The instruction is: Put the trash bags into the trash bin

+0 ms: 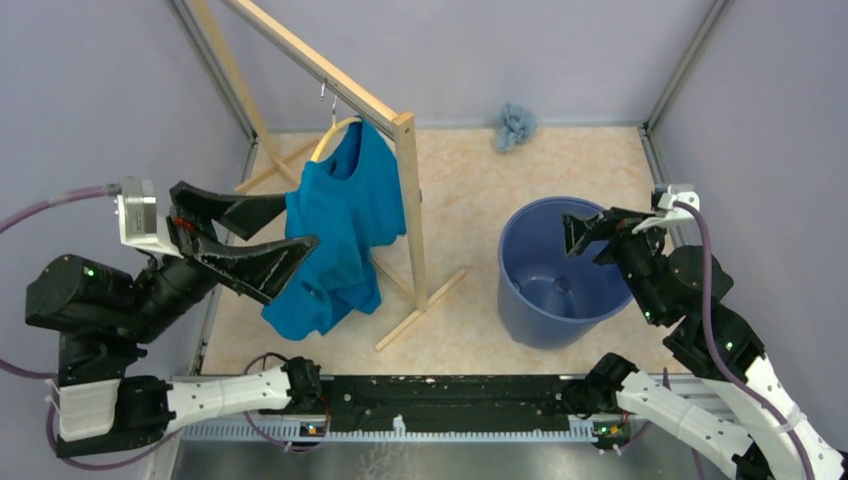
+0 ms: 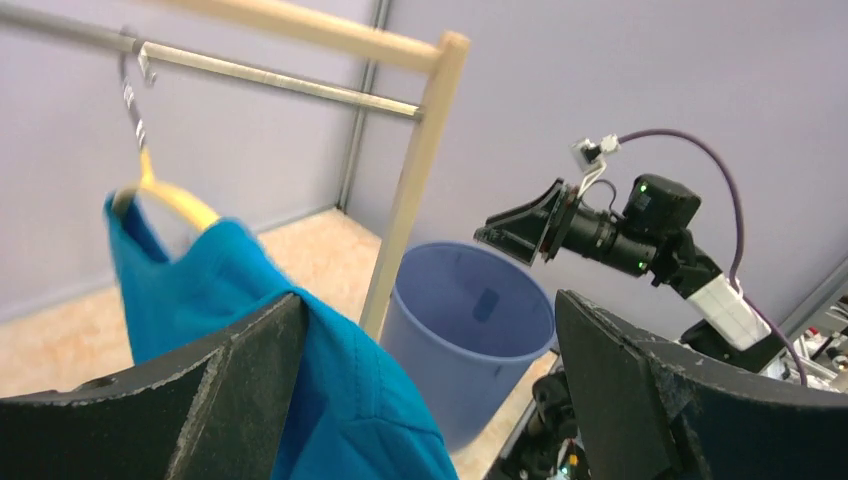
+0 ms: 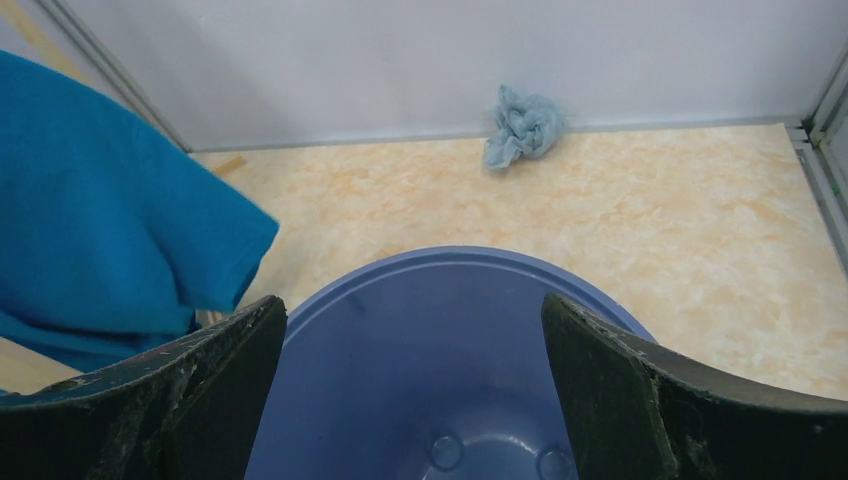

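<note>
The trash bag (image 1: 515, 125) lies crumpled, pale blue, on the floor against the back wall; it also shows in the right wrist view (image 3: 522, 126). The round blue trash bin (image 1: 530, 315) stands upright at the right, nothing visible inside it, and shows in the wrist views (image 2: 450, 380) (image 3: 400, 380). My right gripper (image 1: 572, 232) is open and empty over the bin's right rim, jaws wide apart (image 3: 412, 305). My left gripper (image 1: 290, 228) is open at the left, far from bag and bin, its jaws (image 2: 428, 310) against the teal T-shirt's edge.
A teal T-shirt (image 1: 345, 230) hangs on a yellow hanger (image 2: 170, 195) from a wooden clothes rack (image 1: 408, 190) whose post and feet stand between the left arm and the bin. Grey walls enclose the marbled floor (image 1: 470, 190).
</note>
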Available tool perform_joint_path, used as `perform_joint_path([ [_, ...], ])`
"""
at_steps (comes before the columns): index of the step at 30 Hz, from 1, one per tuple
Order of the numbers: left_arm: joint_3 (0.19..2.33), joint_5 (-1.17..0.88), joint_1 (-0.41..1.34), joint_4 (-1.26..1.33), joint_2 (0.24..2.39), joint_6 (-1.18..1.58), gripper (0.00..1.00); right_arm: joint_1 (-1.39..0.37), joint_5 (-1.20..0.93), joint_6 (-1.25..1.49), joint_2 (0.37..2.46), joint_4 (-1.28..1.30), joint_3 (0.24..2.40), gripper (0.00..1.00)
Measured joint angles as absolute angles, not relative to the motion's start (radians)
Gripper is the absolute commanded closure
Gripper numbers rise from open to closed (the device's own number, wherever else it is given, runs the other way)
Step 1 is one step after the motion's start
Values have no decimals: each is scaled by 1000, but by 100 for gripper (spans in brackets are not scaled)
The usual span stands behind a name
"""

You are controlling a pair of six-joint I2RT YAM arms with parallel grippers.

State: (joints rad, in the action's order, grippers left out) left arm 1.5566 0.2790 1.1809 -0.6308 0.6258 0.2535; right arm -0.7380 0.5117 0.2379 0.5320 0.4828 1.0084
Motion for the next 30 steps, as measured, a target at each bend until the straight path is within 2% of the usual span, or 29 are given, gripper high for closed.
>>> perform_joint_path([
  [5,1720,251,1181,-630,768,154,1,-738,481,238,532,503,1011,1],
  [8,1703,334,1182,-629,783,148,1,-738,471,238,531,523,1016,1],
  [15,1535,639,1184,-693,596,242,1,-738,468,235,525,521,1016,1],
  [21,1536,724,1184,-699,452,332,1,-738,459,228,546,497,1016,1],
  [25,1540,611,1184,-658,474,292,1,-738,448,224,585,481,1015,1],
  [30,1687,236,1184,-608,667,203,1,-738,416,211,618,472,1014,1],
])
